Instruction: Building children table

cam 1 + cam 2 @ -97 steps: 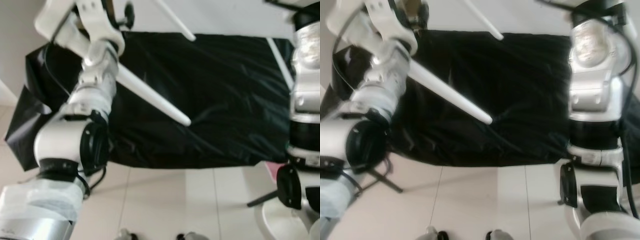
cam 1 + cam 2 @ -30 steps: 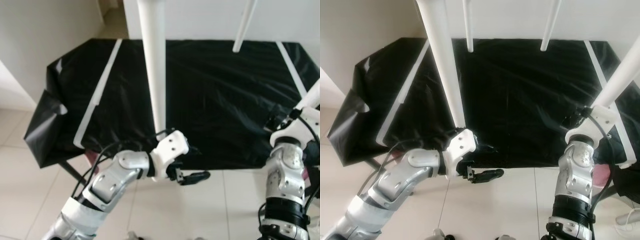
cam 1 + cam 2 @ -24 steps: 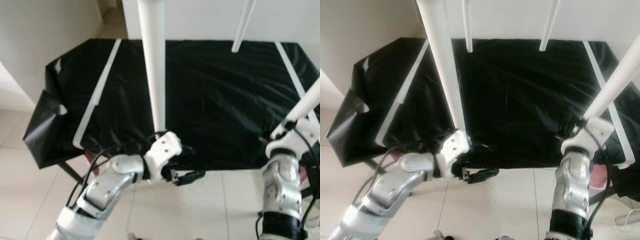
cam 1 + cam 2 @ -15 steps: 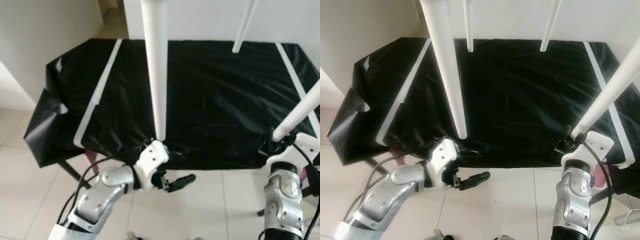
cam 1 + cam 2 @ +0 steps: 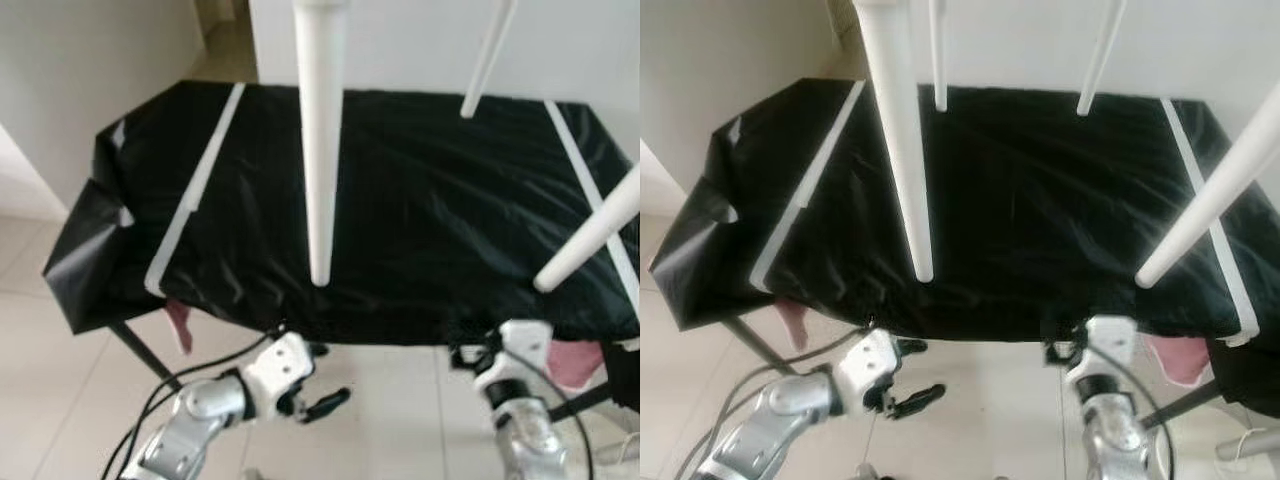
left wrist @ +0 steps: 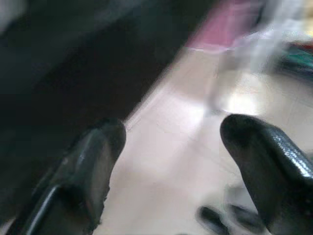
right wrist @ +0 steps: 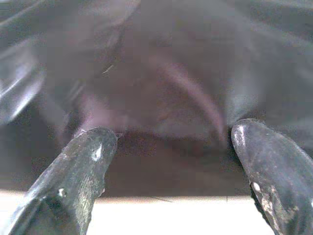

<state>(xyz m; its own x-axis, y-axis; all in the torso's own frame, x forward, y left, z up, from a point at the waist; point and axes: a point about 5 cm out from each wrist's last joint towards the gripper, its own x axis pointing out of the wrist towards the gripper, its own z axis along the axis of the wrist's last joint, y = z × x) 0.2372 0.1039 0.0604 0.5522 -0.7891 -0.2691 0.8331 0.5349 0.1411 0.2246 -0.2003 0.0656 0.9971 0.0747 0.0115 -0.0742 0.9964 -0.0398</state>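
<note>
Both grippers have dropped away from the white legs, the left gripper and right gripper spread empty, leaving the upright table on the black-covered surface, probably to stand untouched.

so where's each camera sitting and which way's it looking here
Left eye view: on the head, looking forward and down at the black sheet and white table legs; left gripper low.
Right eye view: its stereo twin, same scene; right arm low.
Left wrist view: along open fingers toward pale floor.
Right wrist view: along open fingers at the sheet's edge.
Both eye views share sheet, legs, arms.
</note>
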